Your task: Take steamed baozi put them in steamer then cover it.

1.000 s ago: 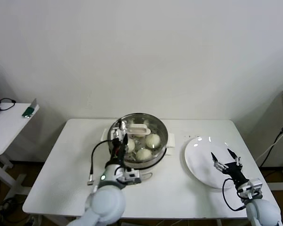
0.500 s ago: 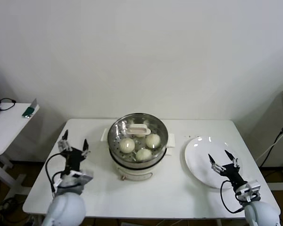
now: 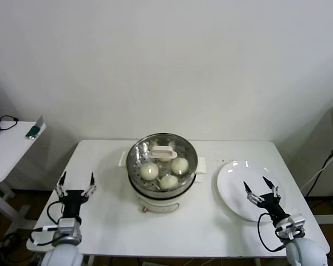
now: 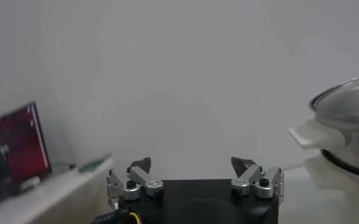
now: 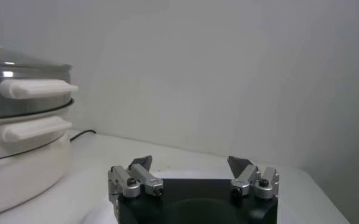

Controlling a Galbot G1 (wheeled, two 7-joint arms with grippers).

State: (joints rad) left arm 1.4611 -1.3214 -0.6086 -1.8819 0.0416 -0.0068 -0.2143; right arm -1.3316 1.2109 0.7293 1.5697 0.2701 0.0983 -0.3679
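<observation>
Sitting at the middle of the white surface (image 3: 211, 221), the steamer (image 3: 162, 191) is a round, shiny steel pot on a white base, covered by a clear domed glass lid (image 3: 162, 158) with a white handle. Three smooth, cream, dome-shaped baozi (image 3: 168, 182) show through the glass; a fourth shows partly beneath the handle. Just beside the steamer lies a flat white round plate (image 3: 236, 185), bare and glossy.

Both grippers have fingers spread wide and hold nothing. The left gripper (image 3: 75, 185) hovers near the surface's left edge, well apart from the steamer. The right gripper (image 3: 261, 188) hangs over the plate without touching it.

From the left wrist, the lid's dome (image 4: 347, 103) and a white side handle (image 4: 310, 135) appear edge-on. From the right wrist, two stacked white handles (image 5: 36, 88) show
</observation>
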